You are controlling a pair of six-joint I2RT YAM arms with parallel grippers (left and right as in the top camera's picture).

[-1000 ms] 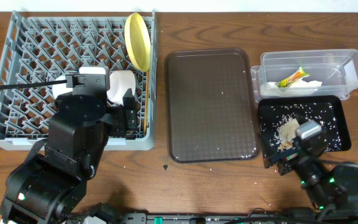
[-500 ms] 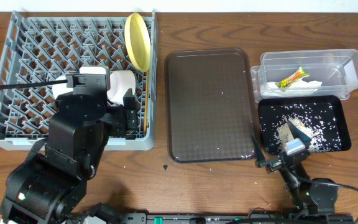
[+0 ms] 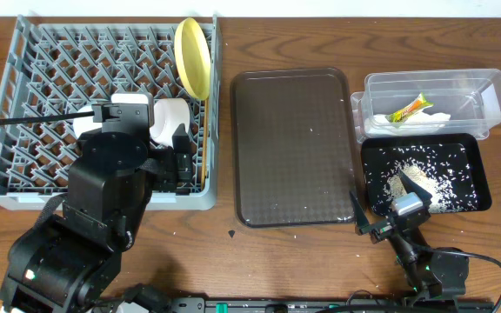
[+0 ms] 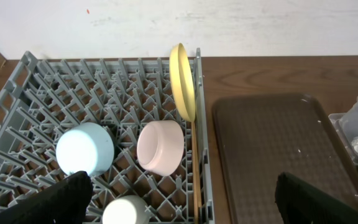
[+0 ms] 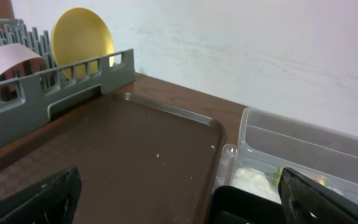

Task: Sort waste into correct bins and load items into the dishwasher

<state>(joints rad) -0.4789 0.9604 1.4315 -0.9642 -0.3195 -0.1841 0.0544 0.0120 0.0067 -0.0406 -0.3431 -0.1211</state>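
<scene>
Wooden table, white wall behind. At left the dish rack is loaded with one yellow plate on edge, three bowls (light blue bowl, pink bowl, small white bowl) and chopsticks along its right edge. Far right, one wrapper and one napkin are held in the clear tub, with rice in the black tray. Left gripper and right gripper are spread wide, nothing held. Risks: stray grains on the brown tray may be missed, and the black tray could be nudged by the right arm near its corner, spilling rice.

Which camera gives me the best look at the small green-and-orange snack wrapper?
Overhead: the small green-and-orange snack wrapper lies fully visible inside the clear rectangular plastic tub. Right wrist catches only a sliver; left wrist misses it.
</scene>
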